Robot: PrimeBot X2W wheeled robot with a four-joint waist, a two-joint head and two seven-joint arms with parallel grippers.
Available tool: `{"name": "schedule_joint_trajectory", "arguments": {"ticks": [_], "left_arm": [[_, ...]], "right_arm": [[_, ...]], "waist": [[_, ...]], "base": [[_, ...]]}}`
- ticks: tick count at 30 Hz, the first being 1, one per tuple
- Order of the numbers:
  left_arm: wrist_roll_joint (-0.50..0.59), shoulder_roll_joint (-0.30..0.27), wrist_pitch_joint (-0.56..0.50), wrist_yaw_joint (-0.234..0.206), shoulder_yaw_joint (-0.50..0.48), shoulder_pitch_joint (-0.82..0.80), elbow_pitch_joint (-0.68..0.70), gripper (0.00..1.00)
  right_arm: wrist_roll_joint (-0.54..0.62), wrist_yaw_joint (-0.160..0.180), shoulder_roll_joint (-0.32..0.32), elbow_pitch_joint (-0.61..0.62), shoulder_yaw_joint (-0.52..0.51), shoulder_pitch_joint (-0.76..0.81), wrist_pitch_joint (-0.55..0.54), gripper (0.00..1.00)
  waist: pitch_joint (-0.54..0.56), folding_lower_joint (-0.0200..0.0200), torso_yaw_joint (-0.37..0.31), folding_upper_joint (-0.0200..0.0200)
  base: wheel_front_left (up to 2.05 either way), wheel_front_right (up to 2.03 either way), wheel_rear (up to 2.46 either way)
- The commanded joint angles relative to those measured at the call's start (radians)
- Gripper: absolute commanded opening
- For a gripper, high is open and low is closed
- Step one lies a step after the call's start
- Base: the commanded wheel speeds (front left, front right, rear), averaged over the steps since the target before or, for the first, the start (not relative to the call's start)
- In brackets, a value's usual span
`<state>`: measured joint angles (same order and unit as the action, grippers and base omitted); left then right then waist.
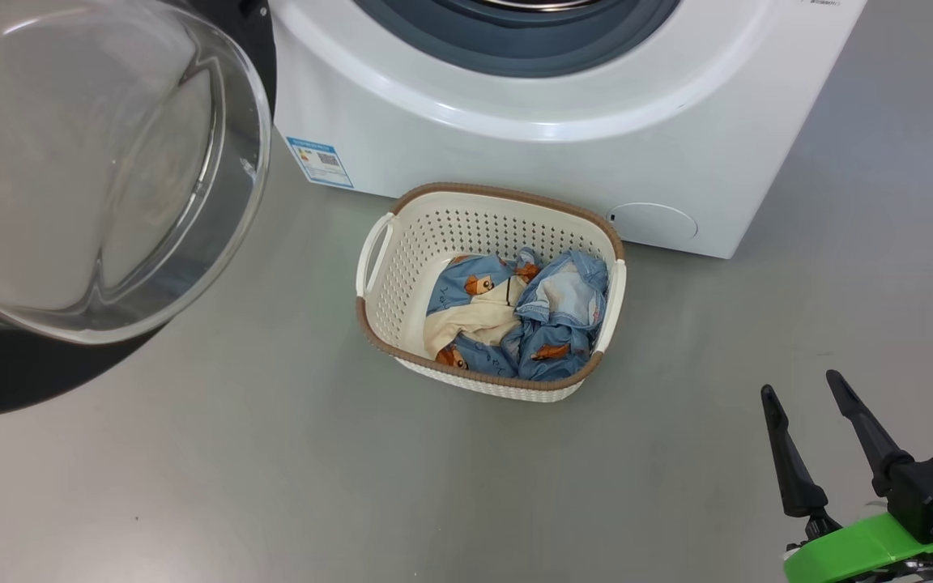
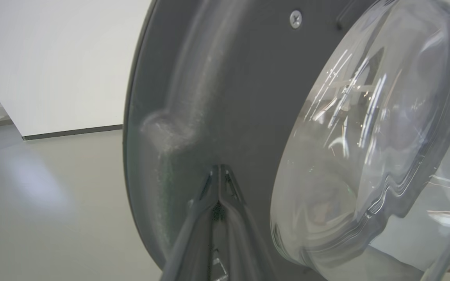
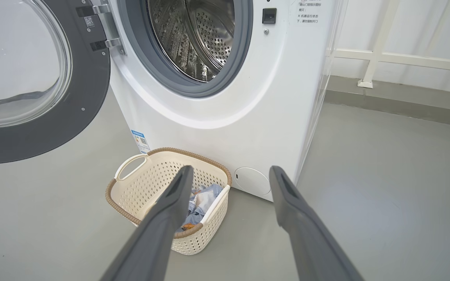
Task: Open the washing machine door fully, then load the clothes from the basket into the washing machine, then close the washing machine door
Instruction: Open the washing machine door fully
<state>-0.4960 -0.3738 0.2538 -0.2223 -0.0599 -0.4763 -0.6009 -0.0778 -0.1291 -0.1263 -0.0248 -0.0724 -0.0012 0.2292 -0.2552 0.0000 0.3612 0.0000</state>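
Pressed together with nothing between its fingers, the left pincer (image 2: 219,171) points its tips at the dark inner rim of the washing machine door (image 2: 229,97), just left of the bulging glass bowl; whether the tips touch the rim or stop just short I cannot tell. That door (image 1: 94,162) stands swung out to the far left, its inner side facing the robot and the mouth of the washing machine (image 1: 515,138) uncovered, so the opening step looks done or close to it, though it may not have reached its full swing. Right of the door, on the machine's front by the blue-white label sticker (image 1: 321,162), the steel drum (image 3: 197,39) shows no fabric in the part that can be seen. Near the machine's foot, on the grey floor (image 1: 272,453), sits the basket (image 1: 507,194), and the clothes (image 1: 515,316) lie bundled inside it, toward its right side, untouched. Far right and nearest the robot, the right pincer (image 1: 798,385) hovers with fingers spread and nothing held, well apart from the basket. By my reading, loading has not begun, and closing the door comes after that.
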Motion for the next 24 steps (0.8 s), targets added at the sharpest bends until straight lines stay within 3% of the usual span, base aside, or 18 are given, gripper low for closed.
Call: {"name": "schedule_joint_trajectory", "arguments": {"ticks": [1,14,24], "left_arm": [[0.023,-0.051,0.008,0.01,-0.063,-0.012,0.021,0.0],[0.138,0.082,0.008,0.029,-0.161,0.174,0.216,0.0],[0.276,0.195,0.008,0.044,-0.098,0.38,0.502,0.0]], "right_arm": [[-0.016,-0.002,-0.002,0.018,0.03,-0.013,0.006,1.0],[-0.012,-0.002,0.013,0.016,0.025,-0.001,0.011,1.0],[-0.014,-0.002,0.023,0.019,0.034,-0.004,0.015,1.0]], "waist": [[0.005,0.0,-0.003,0.0],[0.027,0.0,-0.003,0.0],[0.053,0.0,-0.036,0.0]], "base": [[0.0,0.0,0.0],[0.0,0.0,0.0],[0.0,0.0,0.0]]}}
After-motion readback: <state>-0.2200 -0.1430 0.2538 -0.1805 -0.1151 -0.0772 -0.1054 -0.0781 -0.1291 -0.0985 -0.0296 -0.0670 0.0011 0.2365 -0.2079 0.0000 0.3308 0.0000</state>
